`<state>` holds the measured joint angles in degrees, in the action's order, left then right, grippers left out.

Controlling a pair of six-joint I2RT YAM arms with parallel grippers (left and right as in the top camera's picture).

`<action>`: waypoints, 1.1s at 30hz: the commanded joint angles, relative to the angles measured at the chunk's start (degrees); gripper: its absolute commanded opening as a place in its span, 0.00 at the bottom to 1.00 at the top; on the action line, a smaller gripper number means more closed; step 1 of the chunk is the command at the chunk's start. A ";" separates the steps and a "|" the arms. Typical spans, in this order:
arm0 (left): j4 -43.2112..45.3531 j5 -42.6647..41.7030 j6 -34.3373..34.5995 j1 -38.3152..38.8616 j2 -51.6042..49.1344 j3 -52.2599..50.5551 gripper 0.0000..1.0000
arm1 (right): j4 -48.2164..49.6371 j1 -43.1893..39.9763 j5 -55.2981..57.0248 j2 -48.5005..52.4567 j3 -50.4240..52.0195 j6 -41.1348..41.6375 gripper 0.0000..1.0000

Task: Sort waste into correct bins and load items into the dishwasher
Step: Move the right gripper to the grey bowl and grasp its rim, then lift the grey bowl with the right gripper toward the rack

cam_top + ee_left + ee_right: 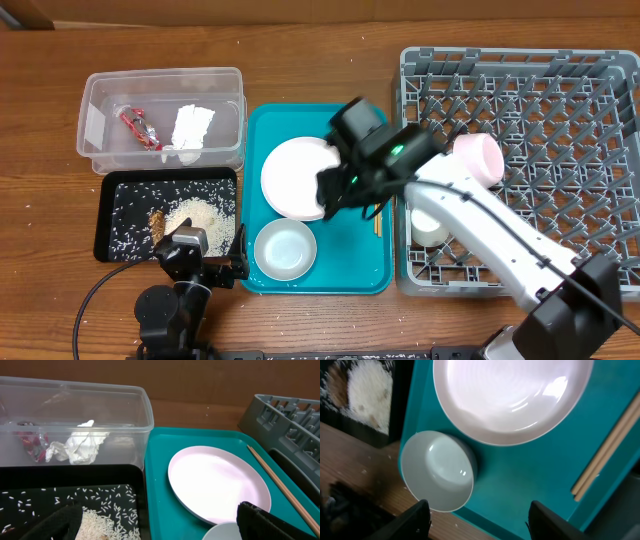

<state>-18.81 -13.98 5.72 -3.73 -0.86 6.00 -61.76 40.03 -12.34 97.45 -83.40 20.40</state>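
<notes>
The clear tub [160,150] holds the crumpled white tissue [190,127] and the red-and-silver wrapper [138,125]; both also show in the left wrist view, tissue [77,447] and wrapper [31,442]. The black tray [115,200] holds rice [195,218] and a brown scrap [157,222]. The plate [295,177], a whitish bowl [285,248] and the chopsticks [377,222] lie on the teal tray [340,275]. My right gripper [480,522] is open and empty above the teal tray, beside the bowl [437,470] and plate [510,395]. My left gripper [160,527] is open and empty, above the black tray's near edge.
The grey dish rack [560,90] stands at the right, with a pinkish bowl [480,155] and a white cup [430,225] in it. The right arm [480,215] stretches across the rack's near-left corner. Bare wooden table [40,200] lies on the left.
</notes>
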 commanded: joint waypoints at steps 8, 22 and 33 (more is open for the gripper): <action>0.22 -0.48 -1.05 0.42 0.61 -0.28 1.00 | 8.00 7.91 8.22 4.66 11.34 -11.80 0.60; 0.22 -0.48 -1.05 0.42 0.61 -0.28 1.00 | 12.63 9.73 6.01 9.05 11.26 -14.71 0.41; 0.22 -0.48 -1.05 0.42 0.61 -0.28 1.00 | 13.88 9.73 1.95 9.05 11.23 -16.24 0.24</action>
<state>-18.81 -13.98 5.72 -3.73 -0.86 6.00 -48.42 49.65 -8.73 106.34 -71.88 4.86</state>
